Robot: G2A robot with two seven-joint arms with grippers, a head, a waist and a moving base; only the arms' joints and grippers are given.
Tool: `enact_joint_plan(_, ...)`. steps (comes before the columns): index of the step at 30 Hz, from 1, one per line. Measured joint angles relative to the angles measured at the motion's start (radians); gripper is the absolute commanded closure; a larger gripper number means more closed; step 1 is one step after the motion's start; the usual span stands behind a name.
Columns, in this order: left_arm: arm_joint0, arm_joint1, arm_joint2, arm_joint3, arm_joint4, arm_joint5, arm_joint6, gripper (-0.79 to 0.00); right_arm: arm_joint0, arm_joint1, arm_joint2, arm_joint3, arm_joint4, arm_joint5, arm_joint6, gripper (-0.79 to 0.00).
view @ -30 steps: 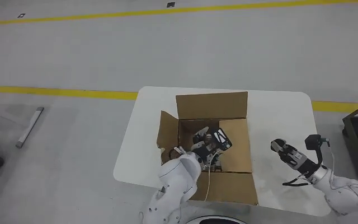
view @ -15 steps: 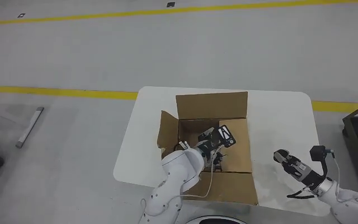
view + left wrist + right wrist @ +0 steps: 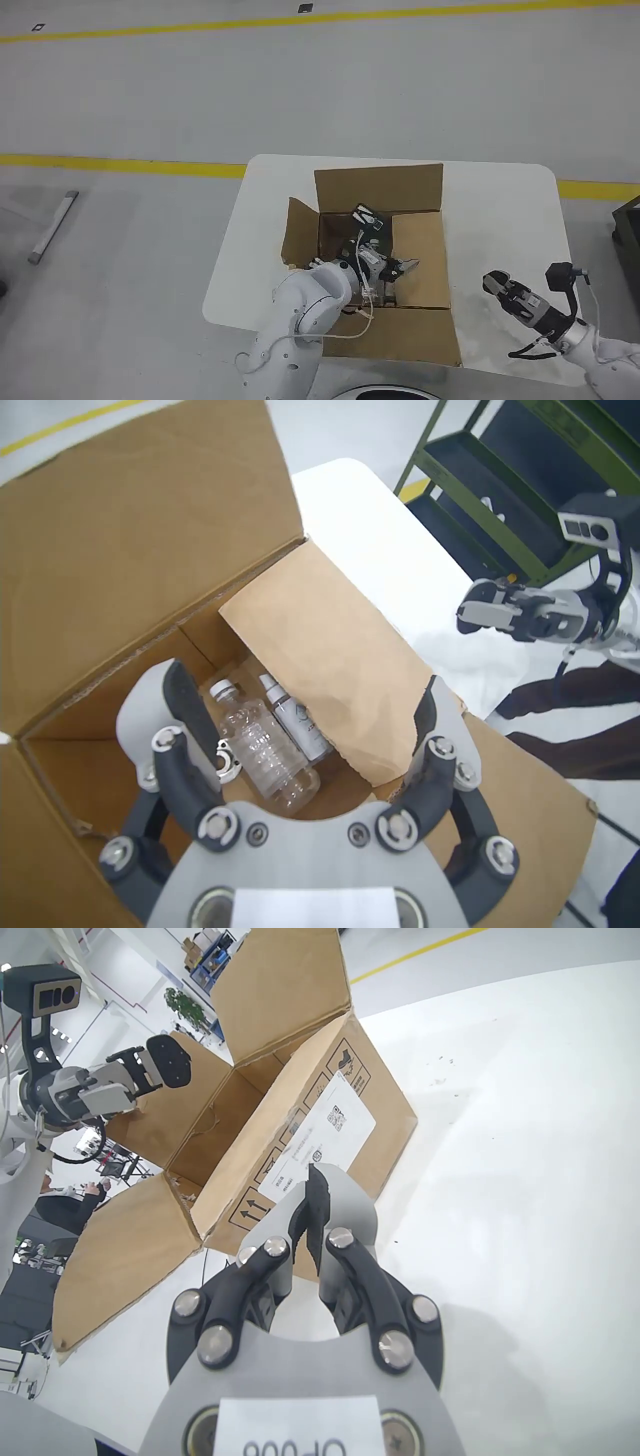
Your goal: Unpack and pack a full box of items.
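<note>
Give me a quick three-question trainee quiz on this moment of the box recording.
1. True or false: the right gripper is gripping something.
2. The left gripper, over the cardboard box, is: A) open; B) shut on an item; C) shut and empty.
3. Which two containers lie side by side on the box floor?
Key: 1 false, it is shut and empty beside the box. 2 A. 3 the clear plastic bottle and the white spray bottle.
</note>
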Motion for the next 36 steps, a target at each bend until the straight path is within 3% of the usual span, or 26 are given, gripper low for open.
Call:
enact_joint_plan(6,0.005,0.000,0.015,-0.007,-0.147,0.052,-0.014,-0.785,-0.002,-0.001,-0.003,0.004,-0.001,-0.002,-0.001,0.000)
enact_joint_plan(12,0.017,0.003,0.038,-0.007,-0.180,0.098,-0.023,-0.785,0.000,-0.003,-0.009,0.001,-0.003,-0.003,-0.001,0.000)
enact_joint_plan(26,0.018,0.005,0.049,0.008,-0.180,0.095,-0.034,-0.785,-0.023,-0.003,0.008,-0.014,-0.004,-0.013,-0.005,0.000)
enact_joint_plan(36,0.037,0.003,0.013,0.138,-0.325,0.275,0.056,-0.785,-0.027,-0.006,-0.003,-0.012,-0.020,-0.013,-0.009,0.000)
